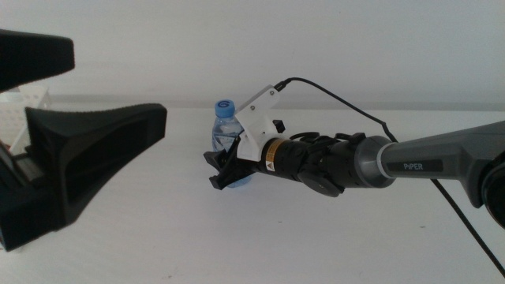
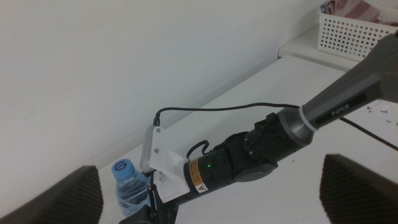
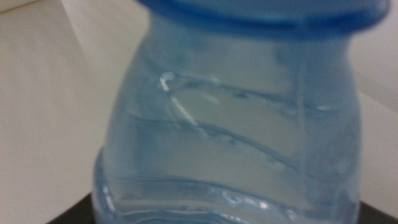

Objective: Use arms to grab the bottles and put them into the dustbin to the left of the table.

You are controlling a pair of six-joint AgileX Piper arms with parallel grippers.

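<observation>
One clear blue-capped plastic water bottle (image 1: 227, 126) stands upright mid-table, the right gripper (image 1: 226, 167) closed around its lower body, a sensible hold on a light, slick, crushable container, while the left gripper (image 2: 205, 193) waits wide open

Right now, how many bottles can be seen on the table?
1: the water bottle stands upright at mid-table, between the right gripper's jaws. Others may be hidden behind the left gripper.
</observation>
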